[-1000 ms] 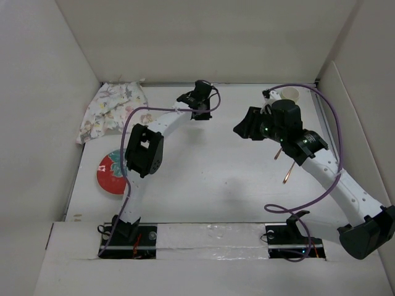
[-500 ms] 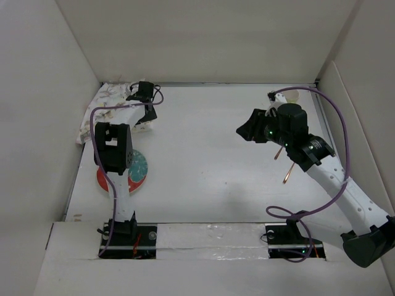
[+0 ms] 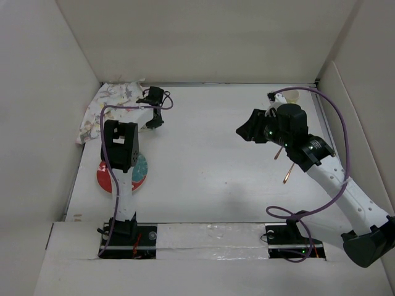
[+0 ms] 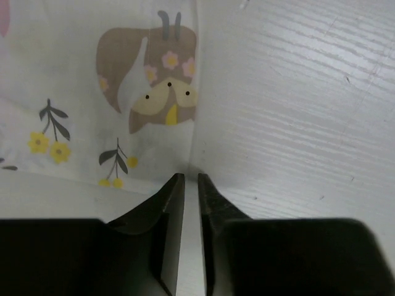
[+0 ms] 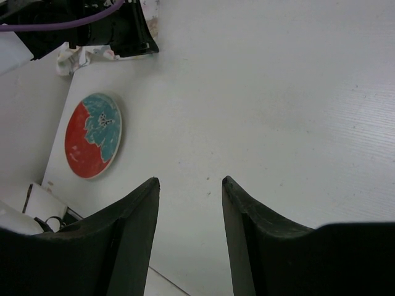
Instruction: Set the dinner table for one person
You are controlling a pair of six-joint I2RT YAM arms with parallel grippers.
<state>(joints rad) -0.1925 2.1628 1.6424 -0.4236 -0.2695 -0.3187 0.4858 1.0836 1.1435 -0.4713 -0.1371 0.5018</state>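
Note:
The white dinner table (image 3: 210, 166) carries a cloth mat (image 3: 114, 105) printed with small figures, bunched at the back left corner. My left gripper (image 3: 153, 121) is down at the mat's right edge. In the left wrist view its jaws (image 4: 190, 177) are drawn to a thin slit on the corner of the mat (image 4: 111, 92). A red and teal plate (image 3: 110, 177) lies at the near left, partly under the left arm, and shows again in the right wrist view as the plate (image 5: 92, 135). My right gripper (image 3: 245, 131) hovers open over bare table (image 5: 278, 92), its jaws (image 5: 188, 182) empty.
Two copper-coloured utensils (image 3: 287, 174) lie on the right side, partly under the right arm. A pale round cup (image 3: 290, 95) stands at the back right corner. White walls close in the table at the back and on both sides.
The left arm swung from the back middle over to the cloth mat. Its jaws opened wide on the way and have now closed to a slit at the mat's corner. The right arm barely moved.

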